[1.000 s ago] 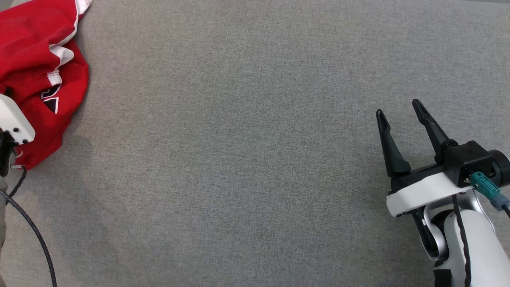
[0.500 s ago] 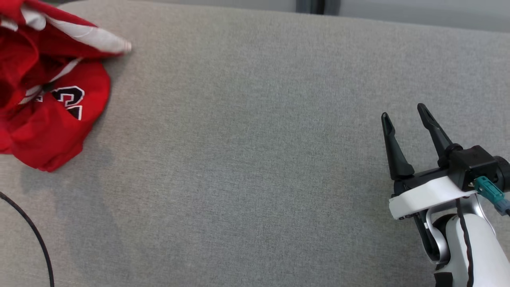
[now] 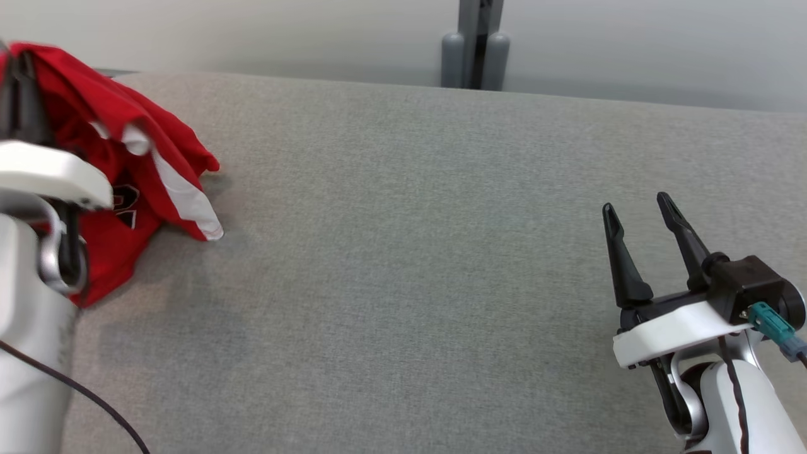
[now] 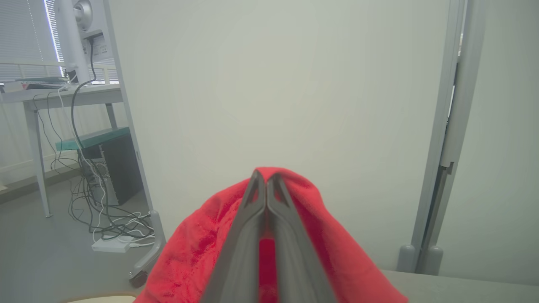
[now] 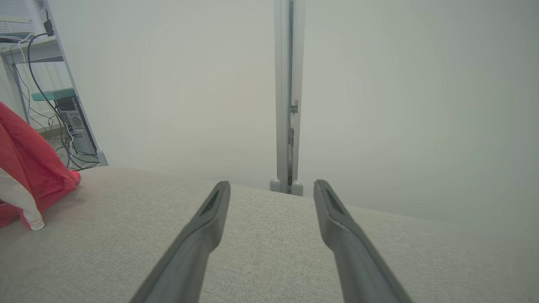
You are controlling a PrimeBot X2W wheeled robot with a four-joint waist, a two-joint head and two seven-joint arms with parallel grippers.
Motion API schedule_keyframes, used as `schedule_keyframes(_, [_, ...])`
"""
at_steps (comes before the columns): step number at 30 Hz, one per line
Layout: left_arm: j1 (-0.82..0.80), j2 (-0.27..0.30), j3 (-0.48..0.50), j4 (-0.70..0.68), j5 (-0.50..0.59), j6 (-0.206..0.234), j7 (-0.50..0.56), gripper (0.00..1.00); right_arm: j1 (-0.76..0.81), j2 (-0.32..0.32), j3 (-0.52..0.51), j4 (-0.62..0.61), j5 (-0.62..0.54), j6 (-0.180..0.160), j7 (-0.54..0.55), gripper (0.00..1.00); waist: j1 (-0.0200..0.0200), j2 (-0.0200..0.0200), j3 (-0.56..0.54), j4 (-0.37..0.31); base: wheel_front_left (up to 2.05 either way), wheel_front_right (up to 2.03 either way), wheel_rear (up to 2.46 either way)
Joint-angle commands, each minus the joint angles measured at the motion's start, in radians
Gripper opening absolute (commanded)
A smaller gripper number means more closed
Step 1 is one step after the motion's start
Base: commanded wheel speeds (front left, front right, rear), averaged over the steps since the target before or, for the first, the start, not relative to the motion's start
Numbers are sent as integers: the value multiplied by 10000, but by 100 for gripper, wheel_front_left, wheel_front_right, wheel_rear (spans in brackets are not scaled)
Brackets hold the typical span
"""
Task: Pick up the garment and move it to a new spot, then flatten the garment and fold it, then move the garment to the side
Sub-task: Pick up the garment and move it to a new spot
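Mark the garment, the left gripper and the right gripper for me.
garment [image 3: 126,110]: head view, red fold above the white stripe.
left gripper [image 4: 266,180]: left wrist view, where its shut fingertips pinch the garment.
right gripper [image 3: 635,203]: head view, gap midway between its open fingertips.

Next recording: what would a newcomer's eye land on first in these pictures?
The red garment stands out at once, bunched at the far left of the grey fabric surface and pinched in the shut left claw, its cloth draping down both sides of the fingers. The right claw is at the lower right, open and empty above bare surface.
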Motion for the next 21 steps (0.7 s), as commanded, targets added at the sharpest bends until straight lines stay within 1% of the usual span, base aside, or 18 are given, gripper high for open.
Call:
schedule_keyframes(1, [566,-94,-41,-613,7,154,21,0,197,-43,-61,49,71,19,-91,100,0,-1,-208,-245,0,0,0])
schedule_keyframes(8, [3481,-624,-422,-4229,24,1028,939,0,284,-42,-44,160,542,20,-286,100,0,-1,-383,-1026,0,0,0])
schedule_keyframes(12, [4572,-918,-938,-5728,136,1293,1539,0,276,-42,-13,257,692,20,-376,100,0,-1,-360,-1534,0,0,0])
schedule_keyframes(14, [4857,-986,-1199,-6128,187,1343,1811,0,260,-38,27,308,738,20,-411,100,0,-1,-298,-1798,0,0,0])
schedule_keyframes(15, [4857,-986,-1199,-6128,187,1343,1811,0,260,-38,27,308,738,20,-411,100,0,-1,-298,-1798,0,0,0])
schedule_keyframes(17, [5025,-1049,-1419,-6378,267,1375,2000,0,214,-38,113,385,750,20,-476,100,0,-1,-230,-2122,0,0,0])
schedule_keyframes(21, [5000,-1283,-1915,-6488,389,1291,2232,0,159,-44,213,509,883,20,-569,100,0,-1,-86,-2794,0,0,0])
